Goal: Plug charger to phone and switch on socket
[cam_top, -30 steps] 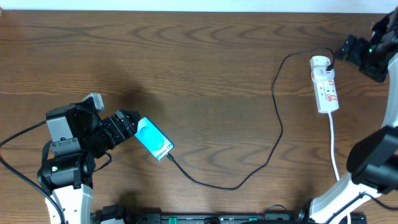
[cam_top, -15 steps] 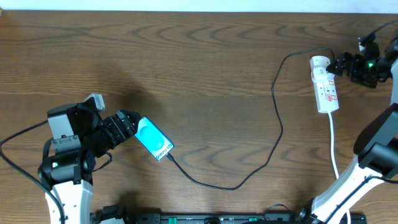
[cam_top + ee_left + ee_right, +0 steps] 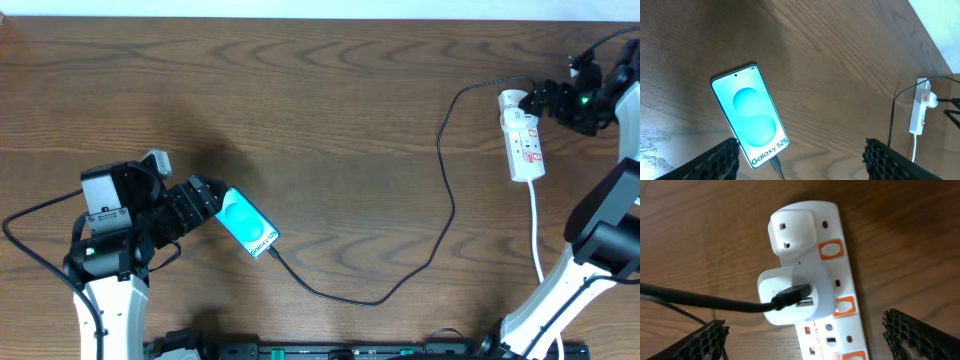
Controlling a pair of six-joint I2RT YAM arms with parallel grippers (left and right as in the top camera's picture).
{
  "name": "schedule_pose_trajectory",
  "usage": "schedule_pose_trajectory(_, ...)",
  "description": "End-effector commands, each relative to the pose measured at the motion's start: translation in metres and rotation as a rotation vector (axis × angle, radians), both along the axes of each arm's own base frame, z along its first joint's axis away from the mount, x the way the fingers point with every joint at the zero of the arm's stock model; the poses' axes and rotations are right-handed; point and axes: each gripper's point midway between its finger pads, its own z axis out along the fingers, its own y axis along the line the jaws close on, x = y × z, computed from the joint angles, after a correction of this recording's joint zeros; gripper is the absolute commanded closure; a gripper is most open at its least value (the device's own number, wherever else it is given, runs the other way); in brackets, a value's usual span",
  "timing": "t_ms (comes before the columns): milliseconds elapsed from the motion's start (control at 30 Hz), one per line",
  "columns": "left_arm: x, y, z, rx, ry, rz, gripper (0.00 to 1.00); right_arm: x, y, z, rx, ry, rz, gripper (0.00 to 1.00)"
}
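Nearest: left claw (image 3: 207,200), spread apart, just beside bright-blue-screened rectangular smartphone (image 3: 246,224) flat on brown wooden worktop (image 3: 300,100), thin black charger cable (image 3: 700,300) plugged in. Farthest: right claw (image 3: 545,98), fully apart, poised beside white elongated power strip (image 3: 523,140), presumably for switching.

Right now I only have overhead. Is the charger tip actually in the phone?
Observer: Left wrist view: the charger tip sits in the phone's bottom edge, below the Galaxy S25 text; looks inserted.
Operator: Socket end?
Observer: Right wrist view: its USB end is in a white adapter plugged into the socket.
Operator: Right gripper on a switch?
Observer: No. The right gripper is open, above the strip; no finger touches the orange switches. On or off, cannot tell.
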Motion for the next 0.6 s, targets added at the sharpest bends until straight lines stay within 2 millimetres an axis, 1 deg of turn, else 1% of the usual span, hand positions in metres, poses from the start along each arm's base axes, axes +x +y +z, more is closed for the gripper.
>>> schedule_pose_trajectory(0,0.002,-0.001,0.006,-0.008,-0.011,-0.002,0.2,-0.003,0.019,-0.023,0.023,0.041,0.03,0.01)
schedule_pose_trajectory(267,0.001,-0.001,0.006,-0.009,-0.009,-0.002,0.2,-0.004,0.033,-0.04,0.038,0.049,0.043,0.01)
schedule_pose_trajectory(567,0.001,-0.001,0.006,-0.009,-0.008,-0.002,0.2,-0.008,0.036,-0.049,0.055,0.067,0.017,0.01)
